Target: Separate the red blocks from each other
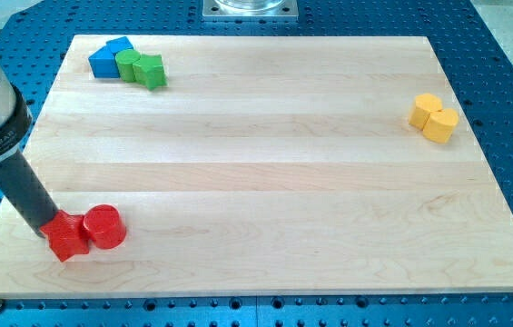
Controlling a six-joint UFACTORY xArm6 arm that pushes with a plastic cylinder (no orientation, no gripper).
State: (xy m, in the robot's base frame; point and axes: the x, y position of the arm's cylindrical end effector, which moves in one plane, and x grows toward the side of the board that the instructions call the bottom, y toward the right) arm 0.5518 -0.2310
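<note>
You are looking at a pale wooden board (265,173) lying on the blue perforated bench (510,36). Your arm carries no claw at all, so there is nothing spread or pinching to report; it is ending in a dark rod (22,186) slanting down from the view's upper left. My tip (45,231) is sitting at the board's lower left corner, touching or almost touching the upper left edge of the red angular block (67,238); you cannot tell which from this view.

The red cylinder (104,226) is standing just to the right of that angular block, and the two red pieces are pressing against each other, so they are not yet separated.

Well apart from them, near the view's top left, two blue blocks are resting against the green cylinder (129,64), which is touching a second green block (151,71) of a less clear shape. At the view's right edge, two yellow blocks (433,116) are sitting together, touching.
</note>
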